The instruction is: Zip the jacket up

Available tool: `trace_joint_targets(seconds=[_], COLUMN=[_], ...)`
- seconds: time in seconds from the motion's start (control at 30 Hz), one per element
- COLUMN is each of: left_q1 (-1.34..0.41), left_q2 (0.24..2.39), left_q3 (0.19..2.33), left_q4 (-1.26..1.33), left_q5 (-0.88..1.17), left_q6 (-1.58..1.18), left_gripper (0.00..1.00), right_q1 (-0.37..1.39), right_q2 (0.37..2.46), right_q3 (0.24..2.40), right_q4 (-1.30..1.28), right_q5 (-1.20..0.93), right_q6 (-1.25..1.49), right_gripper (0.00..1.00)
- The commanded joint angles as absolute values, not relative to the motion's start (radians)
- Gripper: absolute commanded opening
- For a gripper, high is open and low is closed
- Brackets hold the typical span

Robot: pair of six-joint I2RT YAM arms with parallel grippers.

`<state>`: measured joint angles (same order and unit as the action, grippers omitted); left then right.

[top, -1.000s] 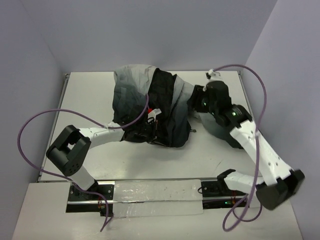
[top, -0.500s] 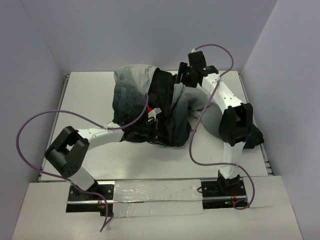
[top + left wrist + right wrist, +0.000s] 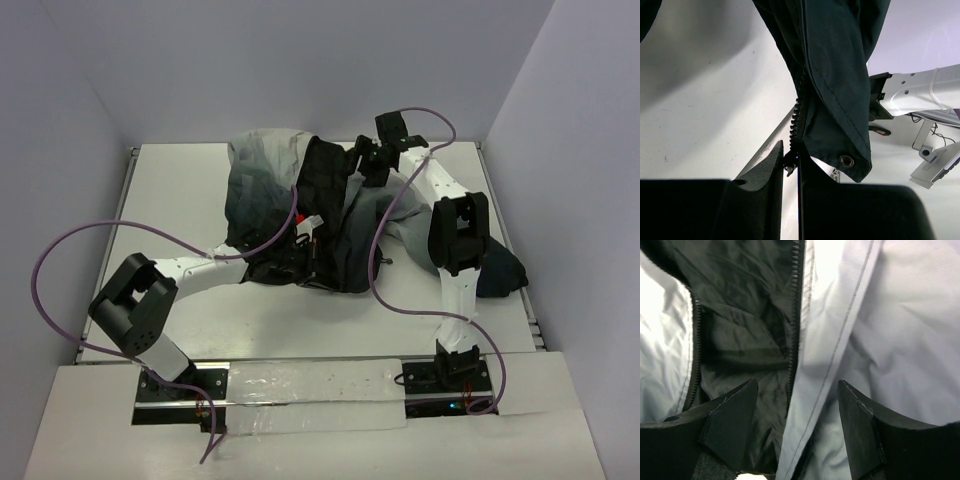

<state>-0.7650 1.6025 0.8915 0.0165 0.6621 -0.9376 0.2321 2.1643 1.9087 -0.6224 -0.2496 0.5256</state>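
The jacket (image 3: pixel 270 185) lies crumpled mid-table, light grey at the back, dark charcoal in front, with the black lining (image 3: pixel 325 175) showing. My left gripper (image 3: pixel 310 262) is at its near hem. In the left wrist view it (image 3: pixel 791 159) is shut on the bottom end of the zipper (image 3: pixel 799 117), beside a hem corner with a metal eyelet (image 3: pixel 846 160). My right gripper (image 3: pixel 363 165) reaches to the jacket's far right part. In the right wrist view it (image 3: pixel 797 386) is open, its jaws on either side of the light grey front edge (image 3: pixel 822 355) and the zipper teeth (image 3: pixel 795 310).
The white table (image 3: pixel 170 200) has raised edges at left and right. A dark sleeve (image 3: pixel 500 272) trails to the right near the table edge. Purple cables (image 3: pixel 90 235) loop over both arms. Walls close in the back and sides.
My right arm swung from the jacket's right side down and back to its far upper front edge. The left arm and the hem it holds have stayed put.
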Motion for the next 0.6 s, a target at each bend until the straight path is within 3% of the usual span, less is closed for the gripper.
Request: trace_joint_targets(seconds=[0.0,0.1,0.23,0.27,0.43,0.57], left_q1=[-0.77,-0.772,-0.772,-0.772,-0.772,-0.772], left_q2=[1.569,1.568,1.562,1.56,1.561,1.566], left_q3=[0.94,0.939,0.937,0.938,0.936,0.939], left_q4=[0.011,0.009,0.007,0.004,0.009,0.012], left_q5=[0.657,0.654,0.648,0.646,0.646,0.65], left_q6=[-0.921,-0.923,-0.924,-0.922,-0.924,-0.927], left_gripper=[0.0,0.0,0.0,0.0,0.0,0.0], right_q1=[0.232,0.23,0.22,0.219,0.214,0.213], right_q2=[2.17,2.148,2.166,2.167,2.137,2.136], right_q3=[1.903,1.881,1.919,1.922,1.862,1.83], right_q4=[-0.573,-0.542,-0.57,-0.582,-0.569,-0.546], right_q5=[-0.282,-0.276,-0.278,-0.272,-0.246,-0.263], right_q6=[0.549,0.558,0.557,0.553,0.544,0.555], right_gripper=[0.61,0.34,0.25,0.26,0.59,0.66])
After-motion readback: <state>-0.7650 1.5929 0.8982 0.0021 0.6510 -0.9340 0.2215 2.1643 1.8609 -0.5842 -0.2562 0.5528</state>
